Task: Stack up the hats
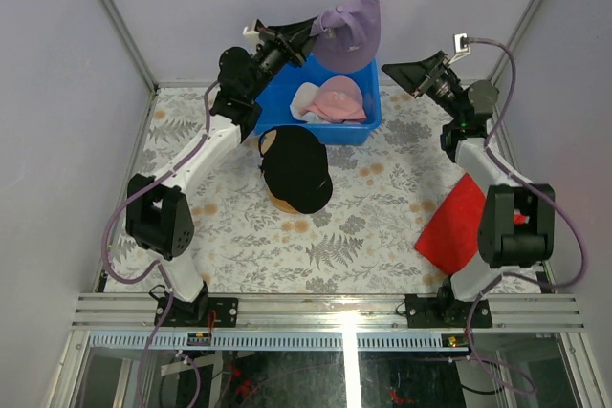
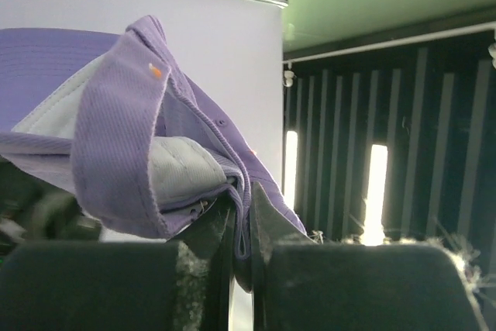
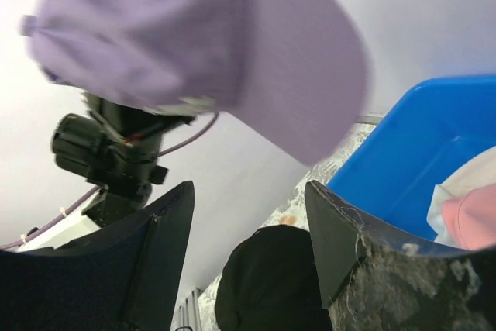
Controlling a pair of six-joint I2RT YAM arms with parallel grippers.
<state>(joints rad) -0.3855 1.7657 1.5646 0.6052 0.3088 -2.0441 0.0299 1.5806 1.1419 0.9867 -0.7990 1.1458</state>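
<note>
**Lavender cap aloft over the bin**

The soft lavender baseball cap [image 1: 349, 33] hangs above the far end of the blue plastic bin [image 1: 356, 131]. Its fabric is pinched in the left tool [image 2: 242, 226], which is clamped tight. A pink fabric cap [image 1: 341, 97] and a white fabric cap [image 1: 306, 100] lie inside the bin. Just near of the bin, a black fabric cap [image 1: 298, 167] sits on a tan cap [image 1: 284, 204] on the floral-patterned desk [image 1: 382, 226]. To the bin's right, the right tool [image 1: 399, 70] gapes wide, holding nothing.
</note>
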